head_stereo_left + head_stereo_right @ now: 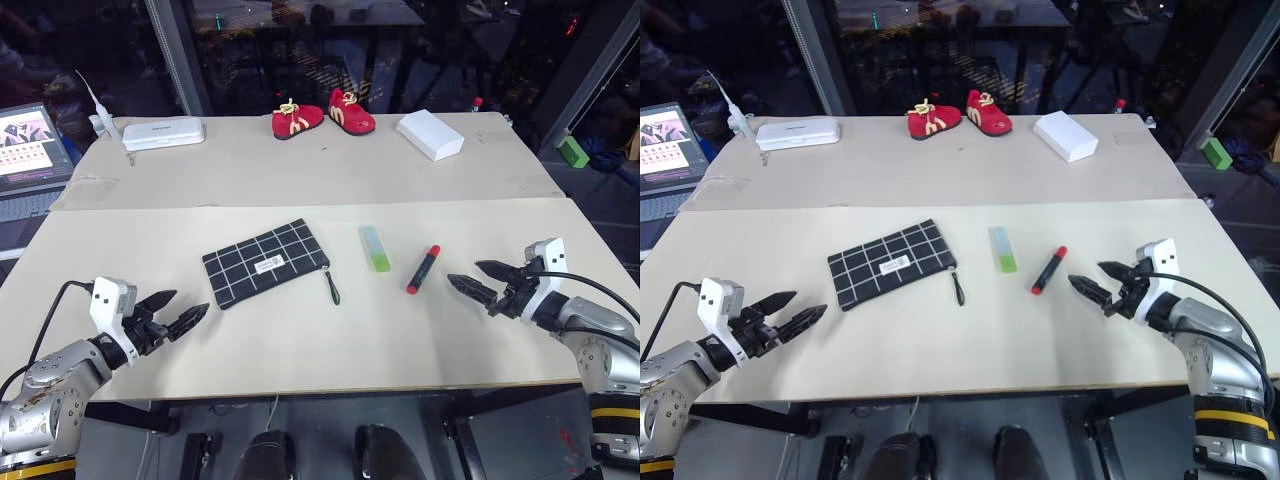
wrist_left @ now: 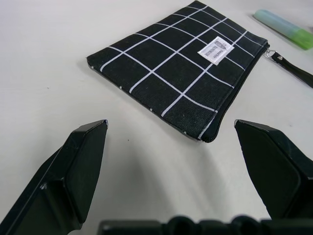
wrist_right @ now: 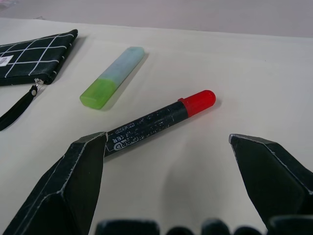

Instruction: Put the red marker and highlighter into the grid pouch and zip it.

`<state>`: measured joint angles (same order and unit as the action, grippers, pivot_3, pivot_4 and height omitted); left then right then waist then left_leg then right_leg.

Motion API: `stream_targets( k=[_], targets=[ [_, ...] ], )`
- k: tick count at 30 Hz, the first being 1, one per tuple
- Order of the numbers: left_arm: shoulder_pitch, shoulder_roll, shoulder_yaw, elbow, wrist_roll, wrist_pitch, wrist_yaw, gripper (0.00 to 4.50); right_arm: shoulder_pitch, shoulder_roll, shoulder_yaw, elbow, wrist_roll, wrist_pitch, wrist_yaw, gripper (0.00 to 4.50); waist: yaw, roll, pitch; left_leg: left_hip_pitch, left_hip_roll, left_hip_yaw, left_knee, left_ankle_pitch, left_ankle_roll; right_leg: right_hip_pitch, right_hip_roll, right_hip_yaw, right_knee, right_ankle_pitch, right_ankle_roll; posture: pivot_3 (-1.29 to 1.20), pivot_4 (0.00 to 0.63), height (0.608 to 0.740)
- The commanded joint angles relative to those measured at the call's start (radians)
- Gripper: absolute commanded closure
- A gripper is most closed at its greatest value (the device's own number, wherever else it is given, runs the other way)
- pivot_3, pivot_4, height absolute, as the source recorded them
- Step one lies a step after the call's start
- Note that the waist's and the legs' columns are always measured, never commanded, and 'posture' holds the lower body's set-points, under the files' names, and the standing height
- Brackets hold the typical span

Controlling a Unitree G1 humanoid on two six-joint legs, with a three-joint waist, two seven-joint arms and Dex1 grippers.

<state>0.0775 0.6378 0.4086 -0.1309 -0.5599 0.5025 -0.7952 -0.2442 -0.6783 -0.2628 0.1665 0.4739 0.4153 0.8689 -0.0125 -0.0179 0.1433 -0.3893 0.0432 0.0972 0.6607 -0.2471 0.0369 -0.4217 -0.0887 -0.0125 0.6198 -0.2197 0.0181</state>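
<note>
The grid pouch [image 1: 266, 262] lies flat on the near table, black with white lines, its zipper cord [image 1: 331, 287] trailing to the right. Right of it lies the pale-green highlighter [image 1: 375, 248], and further right the red marker [image 1: 422, 268]. My left gripper [image 1: 178, 308] hovers open near the front left, pointing at the pouch [image 2: 183, 68] from a short way off. My right gripper [image 1: 472, 278] stands open at the front right, pointing at the marker [image 3: 159, 121] just ahead of its fingertips, with the highlighter [image 3: 111, 78] beyond. Neither gripper holds anything.
On the far table [image 1: 300, 165] sit a pair of red baby shoes [image 1: 322, 117], a white box [image 1: 430, 134] and a white case [image 1: 163, 133]. A laptop [image 1: 30, 145] stands at the far left. A seam [image 1: 300, 205] divides the two tabletops.
</note>
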Motion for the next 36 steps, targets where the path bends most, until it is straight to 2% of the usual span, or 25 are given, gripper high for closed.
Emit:
stream_targets(
  k=[1,4,7,10,12,17,18,23,26,30,36],
  targets=[
    [-0.027,0.014,0.018,-0.013,-0.004,-0.045,-0.01,0.0,-0.033,-0.012,-0.017,-0.013,0.006,-0.01,0.004,0.06,0.0,0.0,0.0,0.0,0.0,0.0,0.0,0.0,0.0,0.0,0.0,0.0,0.0,0.0,0.0,0.0,0.15,0.74],
    [-0.055,0.023,0.006,0.023,0.048,-0.159,-0.044,0.0,-0.056,0.001,-0.004,-0.003,0.002,-0.013,-0.001,0.06,0.0,0.0,0.0,0.0,0.0,0.0,0.0,0.0,0.0,0.0,0.0,0.0,0.0,0.0,0.0,0.0,0.15,0.74],
    [-0.072,0.036,-0.011,0.072,0.129,-0.298,-0.057,0.0,-0.093,0.014,-0.005,0.002,0.022,0.021,-0.013,0.72,0.0,0.0,0.0,0.0,0.0,0.0,0.0,0.0,0.0,0.0,0.0,0.0,0.0,0.0,0.0,0.0,0.15,0.74],
    [-0.075,0.079,-0.056,0.137,0.232,-0.44,-0.09,0.0,-0.121,0.025,0.054,-0.045,0.033,0.04,0.045,1.85,-0.001,0.0,0.0,0.0,0.0,0.0,0.0,0.0,0.0,-0.001,0.0,0.0,-0.001,0.0,0.0,0.0,0.15,0.74],
    [-0.079,0.112,-0.085,0.199,0.304,-0.538,-0.1,0.0,-0.156,0.042,0.097,-0.062,0.034,0.05,0.07,2.41,-0.003,0.0,0.0,-0.001,0.0,0.001,0.0,0.0,0.0,-0.001,0.0,0.0,-0.001,0.0,0.0,0.0,0.15,0.74],
    [-0.125,0.136,-0.105,0.282,0.332,-0.647,-0.116,0.0,-0.297,0.119,0.226,-0.043,-0.009,0.043,0.101,4.27,-0.005,0.0,0.0,0.0,0.001,0.003,0.0,0.0,0.0,-0.002,0.0,0.0,0.001,0.001,-0.001,0.0,0.15,0.74],
    [-0.133,0.139,-0.109,0.293,0.336,-0.662,-0.12,0.0,-0.323,0.137,0.25,-0.034,-0.022,0.038,0.105,4.45,-0.004,0.0,0.0,0.0,0.002,0.003,0.0,0.0,0.0,-0.002,0.0,0.0,0.001,0.001,-0.001,0.0,0.15,0.74],
    [-0.16,0.17,-0.15,0.355,0.393,-0.751,-0.134,0.0,-0.525,0.293,0.427,0.17,-0.202,-0.045,0.046,4.45,-0.005,0.0,0.0,-0.001,0.002,0.004,0.0,0.0,0.0,-0.004,0.0,-0.001,0.004,0.001,-0.001,0.0,0.15,0.74],
    [-0.13,0.226,-0.197,0.372,0.49,-0.841,-0.138,0.0,-0.665,0.39,0.527,0.429,-0.369,-0.189,-0.048,4.45,-0.011,0.0,0.0,-0.002,0.002,0.007,0.0,0.0,-0.001,-0.006,0.0,-0.002,0.005,0.001,-0.002,0.0,0.15,0.74],
    [-0.118,0.235,-0.204,0.363,0.491,-0.871,-0.123,0.0,-0.772,0.46,0.547,0.673,-0.462,-0.301,-0.139,4.45,-0.01,0.0,0.0,-0.004,0.002,0.014,0.0,0.001,-0.001,-0.01,-0.002,-0.003,0.006,0.001,-0.002,0.0,0.15,0.74],
    [-0.109,0.221,-0.189,0.298,0.443,-0.827,-0.105,0.0,-0.825,0.531,0.579,0.823,-0.539,-0.395,-0.119,4.45,-0.014,0.0,0.0,-0.013,0.004,0.015,0.0,0.003,-0.005,-0.018,-0.001,-0.004,0.011,0.002,-0.003,0.0,0.15,0.74]
  ],
)
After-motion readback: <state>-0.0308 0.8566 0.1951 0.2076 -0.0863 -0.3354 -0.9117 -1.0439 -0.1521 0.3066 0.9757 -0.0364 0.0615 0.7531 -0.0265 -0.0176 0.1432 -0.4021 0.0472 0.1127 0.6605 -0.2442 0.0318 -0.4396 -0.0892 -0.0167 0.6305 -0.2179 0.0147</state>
